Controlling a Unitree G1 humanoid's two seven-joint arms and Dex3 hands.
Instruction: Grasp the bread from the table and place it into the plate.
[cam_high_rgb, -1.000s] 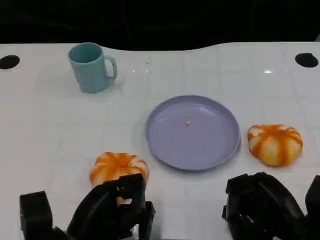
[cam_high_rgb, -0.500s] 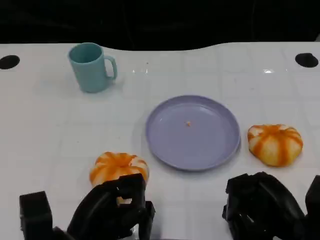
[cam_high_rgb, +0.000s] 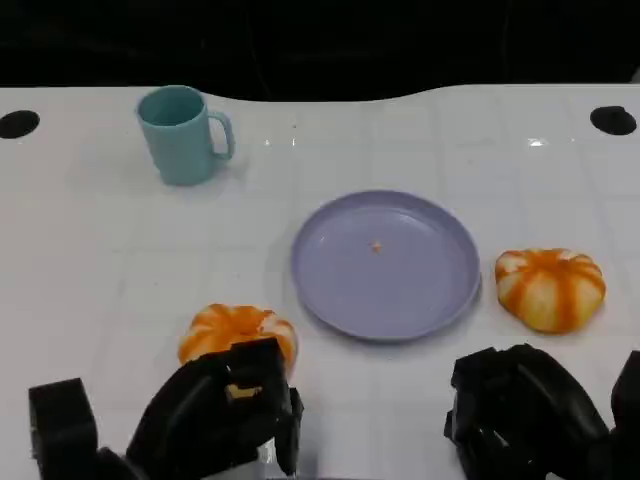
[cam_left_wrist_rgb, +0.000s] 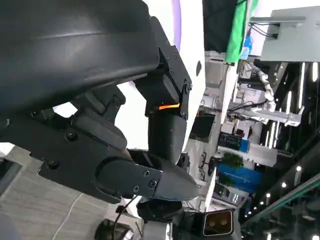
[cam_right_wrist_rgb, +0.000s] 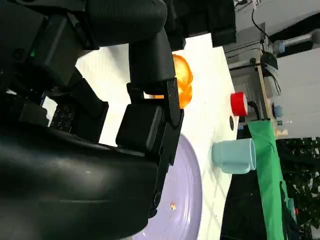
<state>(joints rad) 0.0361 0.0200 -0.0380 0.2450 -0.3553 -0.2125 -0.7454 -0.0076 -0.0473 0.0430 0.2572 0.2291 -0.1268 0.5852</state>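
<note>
Left hand (cam_high_rgb: 215, 420) is creeping forward over the near edge of the left bread (cam_high_rgb: 238, 335), fingers starting to open but not yet gripping it. Bread is sitting on the table, just left of the purple plate (cam_high_rgb: 386, 263). Right hand (cam_high_rgb: 520, 415) is idling, fingers curled on nothing.
</note>
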